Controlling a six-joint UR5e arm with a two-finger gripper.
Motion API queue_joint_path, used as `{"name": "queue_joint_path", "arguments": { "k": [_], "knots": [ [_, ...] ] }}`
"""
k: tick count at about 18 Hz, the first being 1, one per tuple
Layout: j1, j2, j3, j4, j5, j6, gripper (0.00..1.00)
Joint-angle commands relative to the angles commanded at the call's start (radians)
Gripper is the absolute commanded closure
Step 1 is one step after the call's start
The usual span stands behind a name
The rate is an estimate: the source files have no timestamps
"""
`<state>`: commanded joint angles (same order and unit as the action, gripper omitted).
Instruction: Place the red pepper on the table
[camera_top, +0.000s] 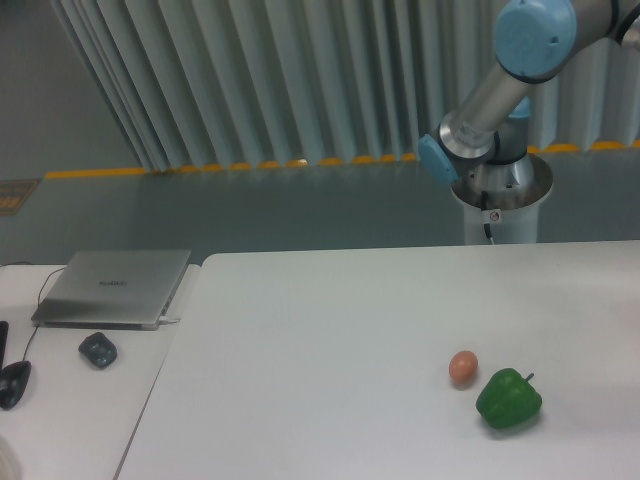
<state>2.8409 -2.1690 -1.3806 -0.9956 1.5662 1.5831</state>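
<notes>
So, no glossy red pepper or tool in my view; only the arm's grey-and-blue elbow (500, 90) upper right. Large white table (330, 340) holds green bell pepper (508, 399) and brownish egg (462, 368) lower right. Tool state unknown.

1. Soft, even overhead light washes the white table (350, 330), leaving faint shadows under the green pepper (508, 398) and egg (462, 368).
2. Focus is mildly soft throughout, with a bluish cast.
</notes>
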Motion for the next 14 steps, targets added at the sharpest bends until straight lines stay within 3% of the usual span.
{"name": "queue_joint_path", "arguments": {
  "k": [2, 4, 10, 14],
  "knots": [
    [-0.002, 0.000, 0.000, -0.002, 0.006, 0.002, 0.42],
    [-0.002, 0.000, 0.002, -0.002, 0.012, 0.002, 0.58],
    [0.005, 0.031, 0.017, -0.005, 0.003, 0.005, 0.62],
    [0.020, 0.095, 0.015, -0.037, -0.046, 0.005, 0.62]
  ]
}}
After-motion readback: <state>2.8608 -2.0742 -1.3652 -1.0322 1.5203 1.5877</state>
